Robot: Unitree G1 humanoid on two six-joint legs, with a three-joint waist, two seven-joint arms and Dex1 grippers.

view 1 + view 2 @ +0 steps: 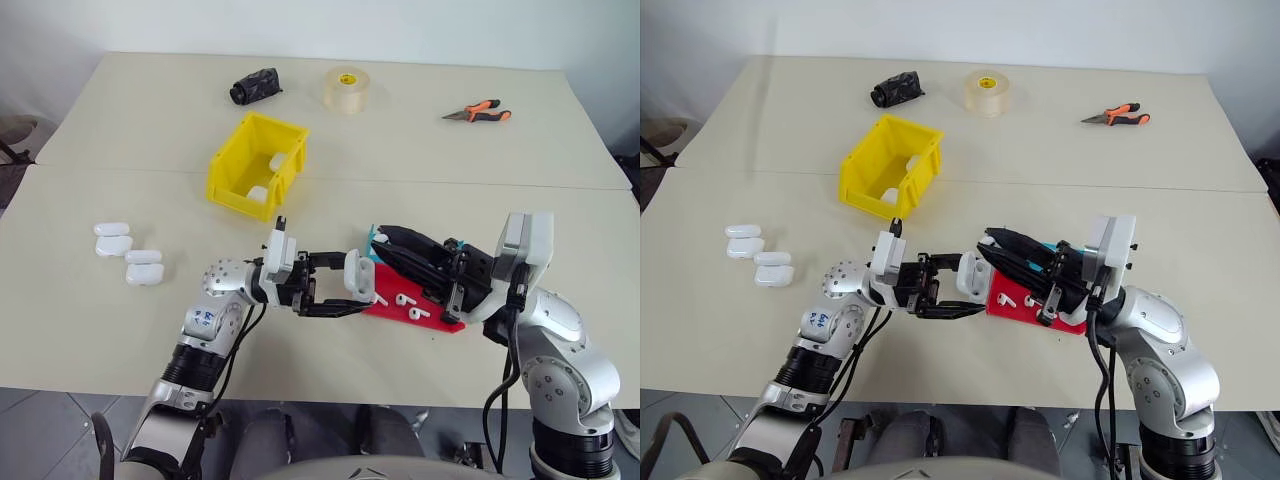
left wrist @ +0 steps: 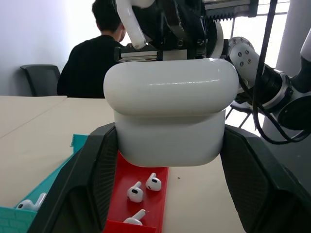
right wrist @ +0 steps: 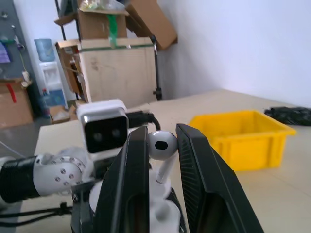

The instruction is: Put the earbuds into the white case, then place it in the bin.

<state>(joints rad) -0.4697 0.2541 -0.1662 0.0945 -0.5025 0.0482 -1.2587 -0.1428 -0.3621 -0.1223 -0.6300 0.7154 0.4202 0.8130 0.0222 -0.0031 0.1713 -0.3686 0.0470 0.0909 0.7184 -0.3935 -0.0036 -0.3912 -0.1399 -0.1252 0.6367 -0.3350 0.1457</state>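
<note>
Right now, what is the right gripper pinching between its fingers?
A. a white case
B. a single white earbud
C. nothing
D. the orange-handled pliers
B: in the right wrist view the right gripper has an earbud clamped by its head, stem hanging down, just above the white case that the left gripper holds.

We see white case (image 2: 170,114): glossy smooth plastic. Earbuds (image 2: 141,189): glossy white plastic. Bin (image 1: 257,165): bright yellow plastic, slight sheen. Worktop (image 1: 400,110): matt beige. Tray (image 2: 141,204): smooth red plastic.
</note>
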